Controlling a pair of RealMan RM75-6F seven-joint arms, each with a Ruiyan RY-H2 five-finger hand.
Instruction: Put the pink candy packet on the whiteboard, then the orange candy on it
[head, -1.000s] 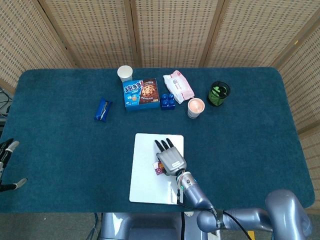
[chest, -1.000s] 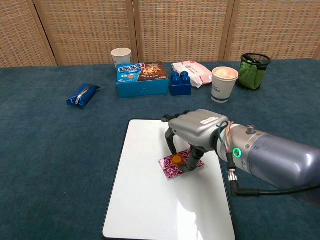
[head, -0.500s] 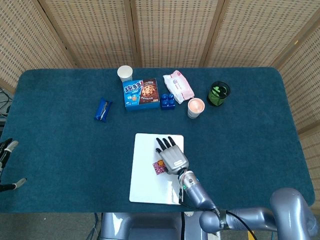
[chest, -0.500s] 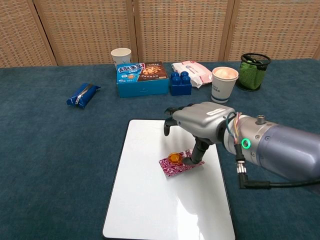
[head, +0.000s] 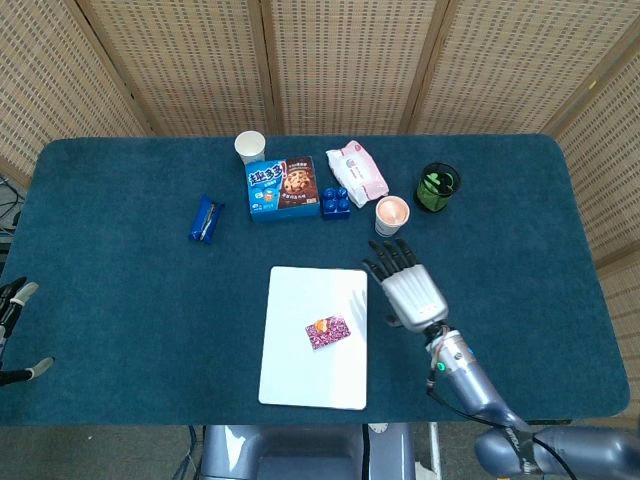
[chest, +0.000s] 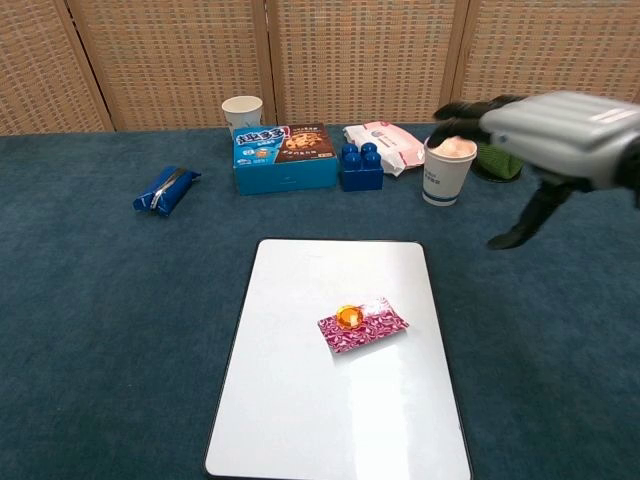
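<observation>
From the head view, a dark blue table (head: 120, 300) fills the frame, backed by wicker screens. A whiteboard (head: 315, 370) lies flat near the front edge, at the middle. The pink candy packet (head: 329, 333) lies on it, right of its centre, with the orange candy (head: 322, 324) resting on the packet's left end. The right hand (head: 410, 290) hovers just beside the board's right edge, palm down, fingers spread apart and holding nothing. Bare cloth lies open on both sides of the board. Along the back stand a white paper cup (head: 250, 147), a blue biscuit box (head: 283, 187), blue blocks (head: 335, 201), a pink wipes pack (head: 357, 171), a second paper cup (head: 390, 215) and a black mesh holder (head: 438, 186). A blue wrapped snack (head: 206, 219) lies apart to the left. The left hand (head: 15, 305) shows only partly at the far left edge; its fingers are spread open.

From the chest view, the right hand (chest: 545, 135) is raised at upper right, above the table, fingers apart and empty, near the second cup (chest: 446, 168). The packet (chest: 363, 325) and candy (chest: 349, 316) lie on the whiteboard (chest: 300, 420), well clear of the hand.
</observation>
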